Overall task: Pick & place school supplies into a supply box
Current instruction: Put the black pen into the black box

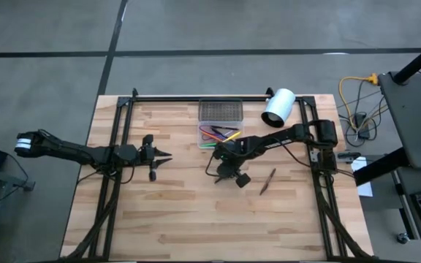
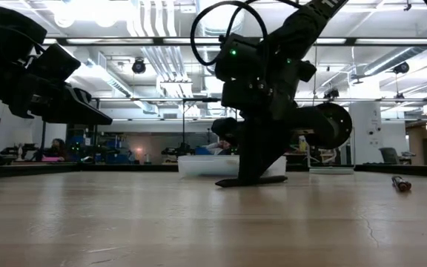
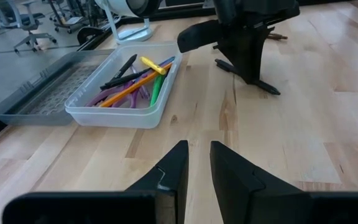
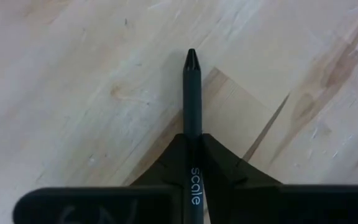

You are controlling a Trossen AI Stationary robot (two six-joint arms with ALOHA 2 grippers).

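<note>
My right gripper (image 1: 226, 168) stands at the table's middle, fingers down on the wood, shut on a dark pen (image 4: 191, 93) that lies on the table. Behind it stands the clear supply box (image 1: 220, 135), holding a green pen, a yellow pencil, orange and purple items and dark pens (image 3: 132, 84). The box's grey mesh part (image 1: 220, 111) lies at its far end. A brown pen (image 1: 268, 181) lies on the table to the right. My left gripper (image 1: 168, 155) hovers at the left, open by a narrow gap, with nothing between its fingers. My right gripper pinches the dark pen's shaft (image 4: 192, 127) between its two fingers. The fingers (image 3: 250, 59) come steeply from above, slanting. The pen lies flat on the wood and sticks out on both sides of the fingers (image 3: 267, 88).
A white lamp stands upright on its base at the far right, beside the box. Black frame rails (image 1: 120, 131) run along the table's left, right and far sides. Bare wood stretches toward the near edge (image 1: 210, 226).
</note>
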